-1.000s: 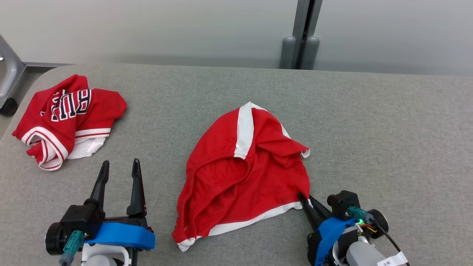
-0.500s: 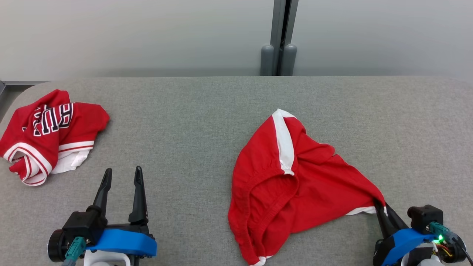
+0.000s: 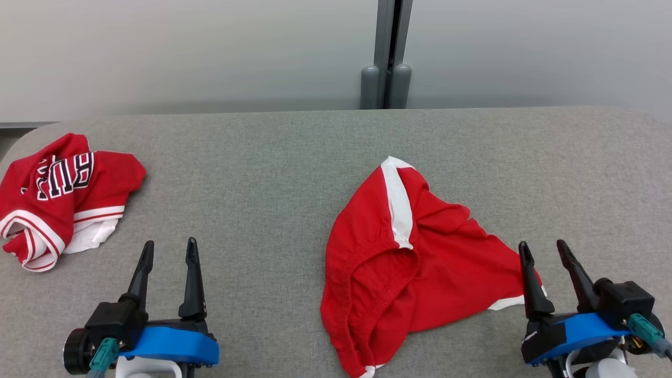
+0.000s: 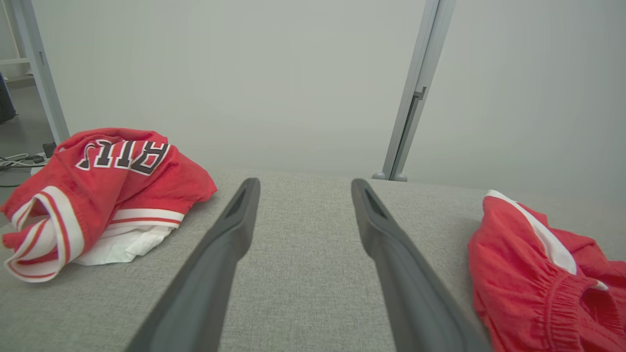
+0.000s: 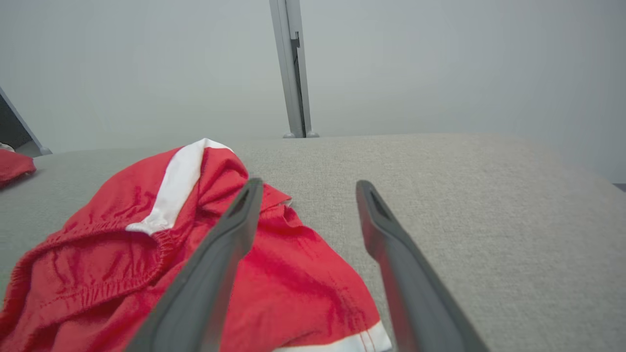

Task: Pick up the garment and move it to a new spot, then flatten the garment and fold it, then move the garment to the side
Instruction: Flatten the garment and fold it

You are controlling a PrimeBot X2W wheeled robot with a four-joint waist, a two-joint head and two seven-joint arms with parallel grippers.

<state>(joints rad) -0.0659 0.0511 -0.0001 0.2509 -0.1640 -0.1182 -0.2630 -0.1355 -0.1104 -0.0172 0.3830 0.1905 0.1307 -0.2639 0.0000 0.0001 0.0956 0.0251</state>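
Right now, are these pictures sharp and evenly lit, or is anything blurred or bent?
Head view: soft even light, no glare, red shorts crisp with faint shadow. Left wrist view: the post leans, a wide-lens effect; left pincer looms large, slightly soft. Right wrist view: right pincer likewise oversized.

Bright, even, diffuse light, faint soft shadows, no glare, sharp focus, wrist-view edges slightly stretched

Grey fabric-covered table (image 3: pixel 294 157) before a pale wall (image 3: pixel 184 47) with a grey vertical post (image 3: pixel 386 47)
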